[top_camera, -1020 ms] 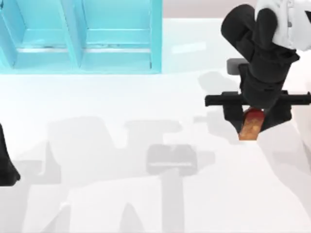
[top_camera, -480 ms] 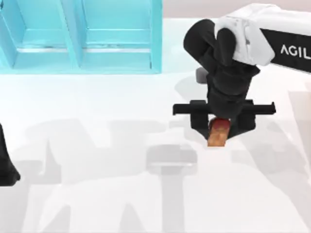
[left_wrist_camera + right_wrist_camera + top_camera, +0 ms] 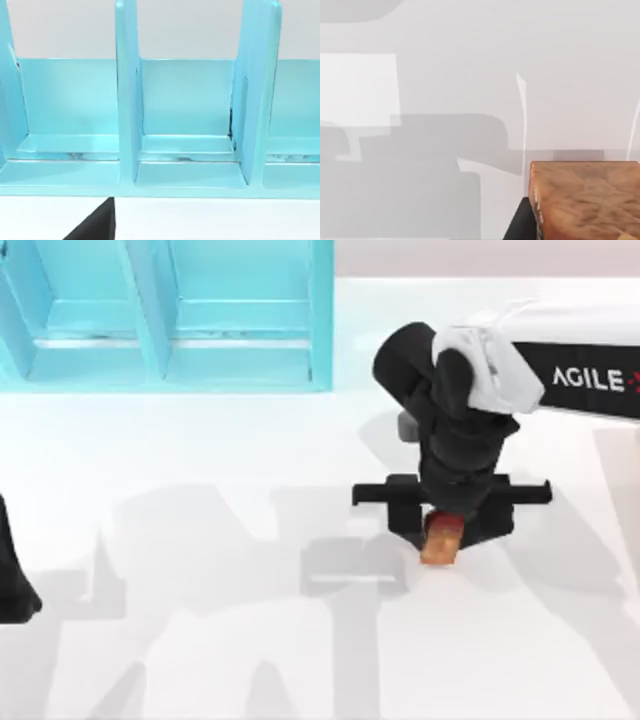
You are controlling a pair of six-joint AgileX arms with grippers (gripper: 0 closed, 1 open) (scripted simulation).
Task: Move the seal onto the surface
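Right gripper (image 3: pixel 441 536) clamps the seal (image 3: pixel 441 538) (orange-amber block, dark red top, mottled grain) over the white surface (image 3: pixel 200 660).

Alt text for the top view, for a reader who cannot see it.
The right claw holds the seal, an orange block with a red top, over the white surface right of centre. A turquoise shelf stands at the far left, and the left arm sits parked at the left edge.
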